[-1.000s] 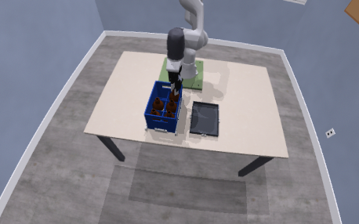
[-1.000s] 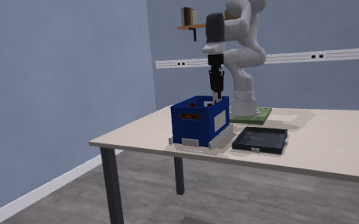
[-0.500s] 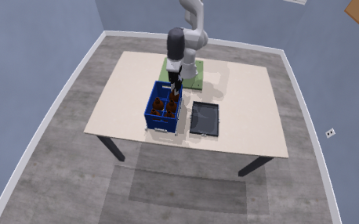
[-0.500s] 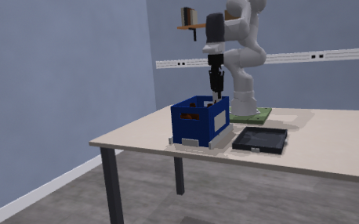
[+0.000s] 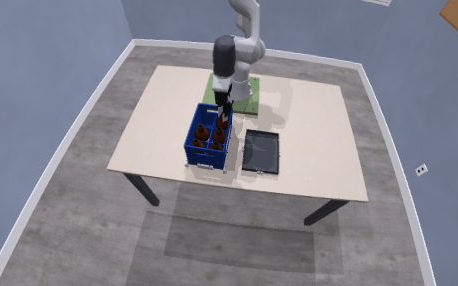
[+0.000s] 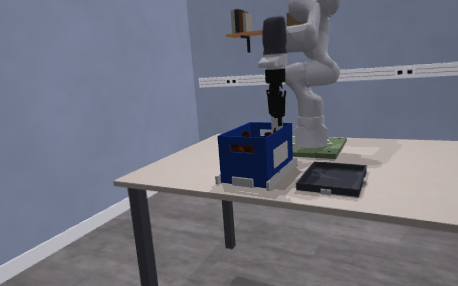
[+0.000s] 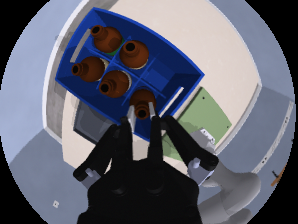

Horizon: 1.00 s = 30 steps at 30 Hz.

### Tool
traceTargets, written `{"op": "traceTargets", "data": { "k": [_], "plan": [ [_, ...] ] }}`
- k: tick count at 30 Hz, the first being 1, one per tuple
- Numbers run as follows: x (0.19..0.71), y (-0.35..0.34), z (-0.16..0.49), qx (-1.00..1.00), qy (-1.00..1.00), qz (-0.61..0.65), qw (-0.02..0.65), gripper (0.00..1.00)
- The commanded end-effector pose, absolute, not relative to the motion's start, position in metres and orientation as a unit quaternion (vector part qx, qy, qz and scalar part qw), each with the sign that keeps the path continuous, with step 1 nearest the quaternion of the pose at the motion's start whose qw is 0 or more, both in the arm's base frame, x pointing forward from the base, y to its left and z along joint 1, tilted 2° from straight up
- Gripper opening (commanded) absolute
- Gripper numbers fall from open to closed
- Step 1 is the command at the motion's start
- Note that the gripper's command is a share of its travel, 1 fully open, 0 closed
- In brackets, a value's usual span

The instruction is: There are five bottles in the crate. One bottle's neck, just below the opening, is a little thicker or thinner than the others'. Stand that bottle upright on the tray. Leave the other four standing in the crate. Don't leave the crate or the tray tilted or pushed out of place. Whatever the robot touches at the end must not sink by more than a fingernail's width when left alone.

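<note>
The blue crate stands level on the table and holds five brown bottles. My gripper reaches down into its robot-side end, shut on the neck of one bottle in the corner compartment nearest the robot on the tray side. That bottle's base is hidden. The other four bottles stand in their compartments. I cannot tell any difference in neck thickness. The black tray lies flat beside the crate and is empty.
The crate's sixth compartment, beside the held bottle's, is empty. Pale brackets sit around the crate's foot. The green base plate with the robot's base is behind the crate. Crate walls rise close around the fingers.
</note>
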State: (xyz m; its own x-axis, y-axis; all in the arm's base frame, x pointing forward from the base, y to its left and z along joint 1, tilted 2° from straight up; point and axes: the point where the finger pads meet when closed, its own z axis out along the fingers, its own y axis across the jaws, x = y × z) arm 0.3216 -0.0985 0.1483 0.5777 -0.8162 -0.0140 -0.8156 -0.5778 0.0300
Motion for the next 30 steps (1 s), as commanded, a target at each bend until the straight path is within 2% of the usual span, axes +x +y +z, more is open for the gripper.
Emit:
{"op": "traceTargets", "data": {
  "k": [1,30],
  "plan": [
    [0.322,-0.099,0.147,0.887,-0.461,-0.013,0.011,0.10],
    [0.322,-0.100,0.161,0.887,-0.461,-0.013,0.011,0.10]
  ]
}}
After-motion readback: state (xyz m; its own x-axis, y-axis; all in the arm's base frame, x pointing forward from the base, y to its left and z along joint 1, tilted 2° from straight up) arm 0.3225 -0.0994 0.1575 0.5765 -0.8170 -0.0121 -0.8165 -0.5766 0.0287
